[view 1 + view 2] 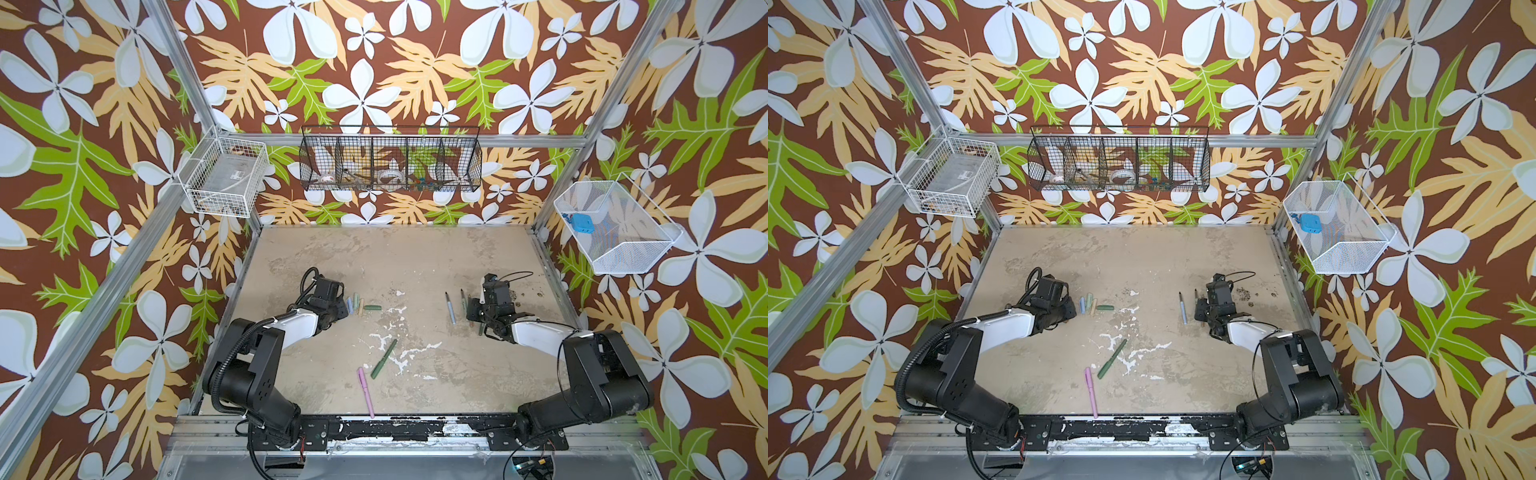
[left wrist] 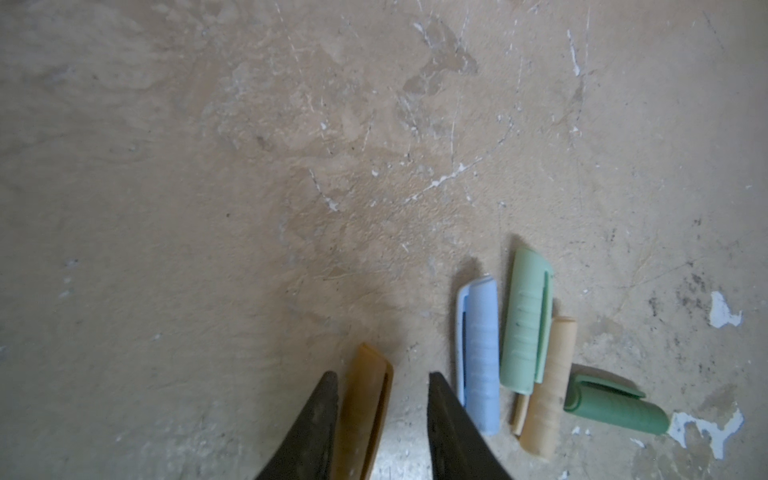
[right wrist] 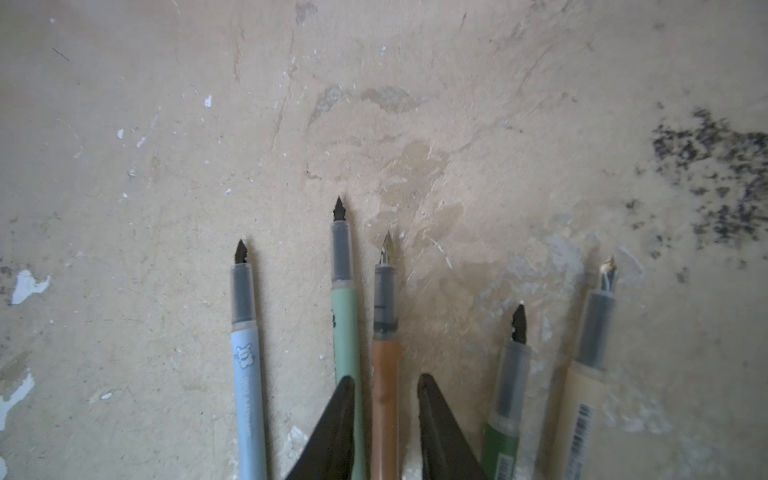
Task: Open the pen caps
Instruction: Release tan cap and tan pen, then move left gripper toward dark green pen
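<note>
Left tool point(image 2: 382, 376) stands open at 9 o'clock on the tabletop point(image 1: 415, 257), with a brown pen cap point(image 2: 365, 411) lying between its parted jaws beside four more pen caps point(image 2: 525, 320). The right tool point(image 3: 386, 378), also open, straddles a brown pen body point(image 3: 384, 361) among uncapped pens at 3 o'clock. On the walls, a black wire basket point(image 1: 390, 128) at 12 o'clock holds tape rolls point(image 1: 390, 176), a white wire basket point(image 1: 224, 203) at 10 o'clock holds a clear box point(image 1: 232, 172), and a white mesh basket point(image 1: 623, 259) at 2 o'clock holds a blue block point(image 1: 579, 221). A green pen point(image 1: 384, 358) and a pink pen point(image 1: 365, 390) lie capped near 6 o'clock.

left gripper point(image 2: 382, 376), right gripper point(image 3: 386, 378): jaws slightly parted
</note>
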Robot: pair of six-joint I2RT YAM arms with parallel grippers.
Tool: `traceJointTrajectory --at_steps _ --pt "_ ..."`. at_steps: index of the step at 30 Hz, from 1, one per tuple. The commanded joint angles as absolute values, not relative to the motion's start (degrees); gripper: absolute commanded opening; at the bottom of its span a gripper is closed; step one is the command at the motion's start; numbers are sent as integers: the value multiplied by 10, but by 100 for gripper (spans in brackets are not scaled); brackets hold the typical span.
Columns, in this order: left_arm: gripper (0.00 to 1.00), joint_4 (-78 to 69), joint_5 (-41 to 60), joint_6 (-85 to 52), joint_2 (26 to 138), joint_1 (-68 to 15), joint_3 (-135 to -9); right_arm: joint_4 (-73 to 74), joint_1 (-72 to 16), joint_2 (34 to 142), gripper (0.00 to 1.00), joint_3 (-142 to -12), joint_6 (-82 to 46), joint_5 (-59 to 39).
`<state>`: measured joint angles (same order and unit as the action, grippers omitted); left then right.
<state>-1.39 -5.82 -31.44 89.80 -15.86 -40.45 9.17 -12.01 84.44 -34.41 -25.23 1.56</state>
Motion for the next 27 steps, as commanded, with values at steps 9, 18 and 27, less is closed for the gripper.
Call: traceJointTrajectory --at_steps 9,18,27 --pt "50 -84 18 -317 707 -162 -316 127 -149 645 29 -270 -227 -20" --pt "54 -29 6 -275 482 -317 -280 106 -204 527 34 -261 -225 -100" --pt "58 121 -82 -270 599 -511 -357 56 -255 587 35 -312 -215 -124"
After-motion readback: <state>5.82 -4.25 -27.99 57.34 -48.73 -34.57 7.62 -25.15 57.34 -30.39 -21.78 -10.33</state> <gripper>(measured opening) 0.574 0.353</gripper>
